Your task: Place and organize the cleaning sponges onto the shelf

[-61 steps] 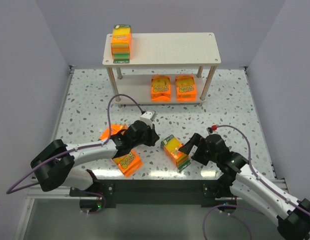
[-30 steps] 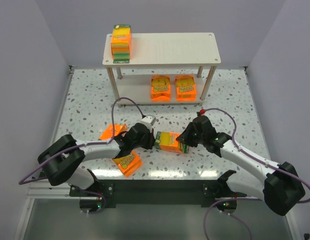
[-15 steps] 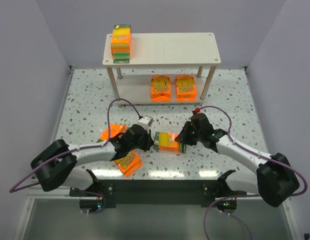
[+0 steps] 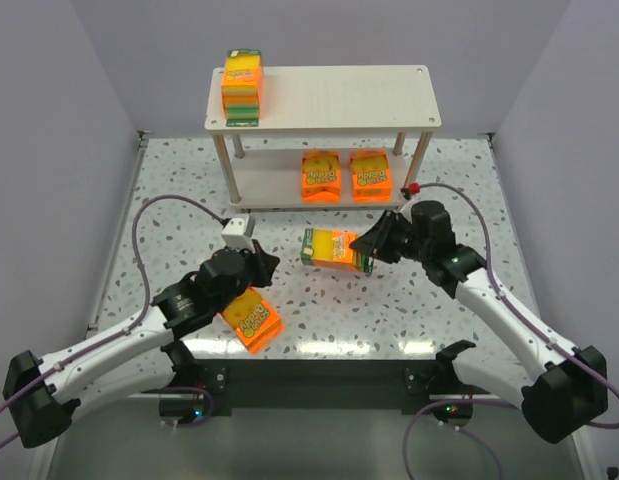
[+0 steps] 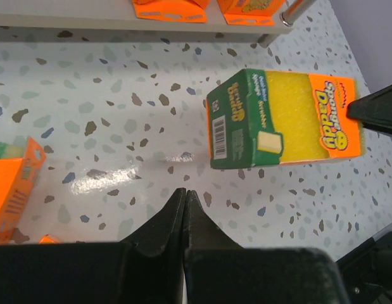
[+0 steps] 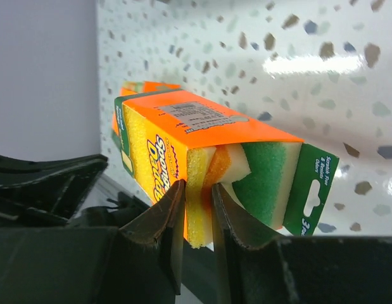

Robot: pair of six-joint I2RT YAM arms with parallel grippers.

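Right gripper [image 6: 197,190]: fingers are clamping one end of the held pack [image 4: 333,250], pinching its yellow and orange layers.
Held pack: is hanging lengthwise in front of the shelf [image 4: 324,97], apart from it.
Left gripper [image 5: 185,195]: fingers are pressing together on nothing; it is hovering farther out from the shelf than the held pack.
Top board: upright pack [image 4: 242,86] is standing at the shelf's left end.
Lower board: left lower pack [image 4: 321,176] and right lower pack [image 4: 370,175] are lying side by side, toward the shelf's right.
Table [image 4: 439,190]: loose pack [image 4: 251,320] is lying well in front of the shelf.
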